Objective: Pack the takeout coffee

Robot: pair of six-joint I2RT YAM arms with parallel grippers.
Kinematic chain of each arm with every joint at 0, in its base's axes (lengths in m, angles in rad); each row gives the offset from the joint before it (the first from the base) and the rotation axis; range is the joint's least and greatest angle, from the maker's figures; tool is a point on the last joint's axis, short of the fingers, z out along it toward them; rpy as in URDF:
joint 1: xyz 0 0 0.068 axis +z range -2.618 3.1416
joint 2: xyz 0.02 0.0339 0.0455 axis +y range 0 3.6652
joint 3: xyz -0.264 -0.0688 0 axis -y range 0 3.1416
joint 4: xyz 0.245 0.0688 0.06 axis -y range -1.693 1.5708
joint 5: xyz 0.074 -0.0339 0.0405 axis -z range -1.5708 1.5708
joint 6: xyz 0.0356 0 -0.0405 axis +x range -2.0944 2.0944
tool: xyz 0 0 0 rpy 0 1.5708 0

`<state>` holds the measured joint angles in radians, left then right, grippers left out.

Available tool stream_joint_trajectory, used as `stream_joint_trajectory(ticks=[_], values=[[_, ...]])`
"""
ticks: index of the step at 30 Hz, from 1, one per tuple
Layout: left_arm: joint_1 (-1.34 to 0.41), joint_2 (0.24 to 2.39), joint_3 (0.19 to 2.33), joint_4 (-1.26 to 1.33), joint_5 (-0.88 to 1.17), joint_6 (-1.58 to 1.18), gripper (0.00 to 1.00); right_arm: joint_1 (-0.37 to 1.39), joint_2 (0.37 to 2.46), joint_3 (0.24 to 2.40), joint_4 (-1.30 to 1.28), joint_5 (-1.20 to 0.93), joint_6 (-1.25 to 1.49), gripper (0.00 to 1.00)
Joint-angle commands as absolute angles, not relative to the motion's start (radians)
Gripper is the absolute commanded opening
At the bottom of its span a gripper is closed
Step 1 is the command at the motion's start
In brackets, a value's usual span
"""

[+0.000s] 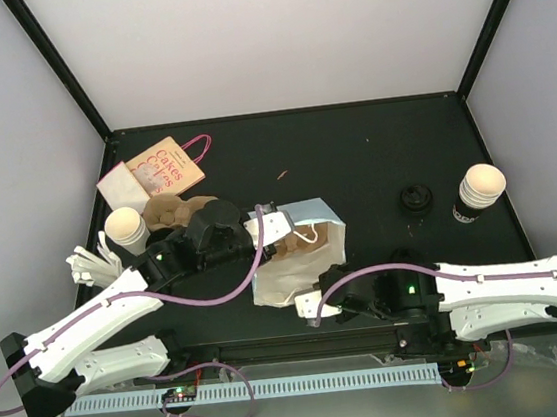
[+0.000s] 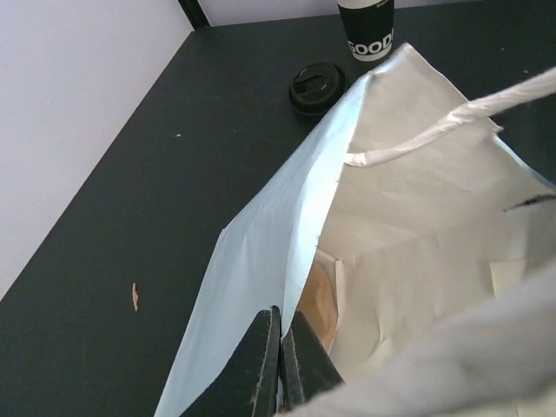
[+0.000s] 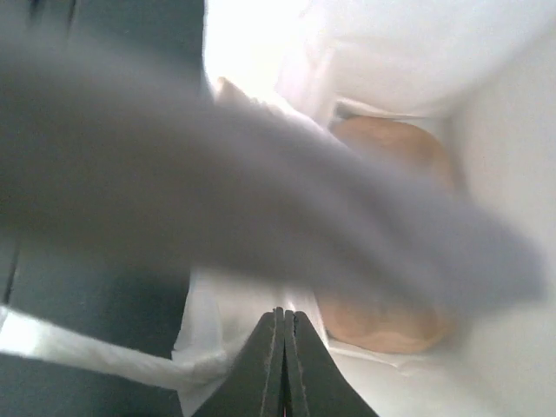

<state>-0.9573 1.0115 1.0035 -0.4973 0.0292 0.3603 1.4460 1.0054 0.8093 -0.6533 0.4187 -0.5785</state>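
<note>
Counting from the top view, we find two bags, two cups, one loose lid and two arms on the black tabletop. The white bag lies on its side at the middle near edge, mouth open, and both pincers grip it. The left pincer is fully closed, its fingers nipping the bag's upper rim, as its wrist view shows. The right pincer is likewise pressed shut on the near rim, beside one white handle. Inside the bag we see one brown piece resting against the bottom; its exact shape we cannot tell. The cups are both outside the bag and well apart. One stands at the left next to a brown tray. The other, dark-sleeved, stands upright at the right edge. The single black lid lies just beside that right cup, not touching it. The second bag, a printed bag with pink handles, lies flat at the far left corner. Near the left cup we see a small heap of white items that we cannot name.
</note>
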Motion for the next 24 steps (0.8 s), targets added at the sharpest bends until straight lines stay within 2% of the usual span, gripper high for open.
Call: stream_joint_trajectory(ticks=[1, 6, 11, 20, 24], values=[[-0.962, 1.002, 0.995, -0.428, 0.016, 0.340, 0.02, 1.447, 1.048, 0.809, -0.723, 0.323, -0.567, 0.01], [-0.966, 1.020, 0.988, -0.381, 0.027, 0.338, 0.02, 1.447, 1.064, 0.795, -0.735, 0.303, -0.557, 0.01], [-0.977, 1.052, 1.012, -0.332, -0.009, 0.370, 0.01, 1.436, 1.071, 0.763, -0.701, 0.412, -0.545, 0.01], [-0.982, 1.091, 1.013, -0.274, -0.050, 0.361, 0.02, 1.288, 1.140, 0.772, -0.636, 0.413, -0.518, 0.01], [-0.987, 1.094, 0.999, -0.268, -0.047, 0.324, 0.02, 1.274, 1.164, 0.775, -0.613, 0.405, -0.538, 0.01]])
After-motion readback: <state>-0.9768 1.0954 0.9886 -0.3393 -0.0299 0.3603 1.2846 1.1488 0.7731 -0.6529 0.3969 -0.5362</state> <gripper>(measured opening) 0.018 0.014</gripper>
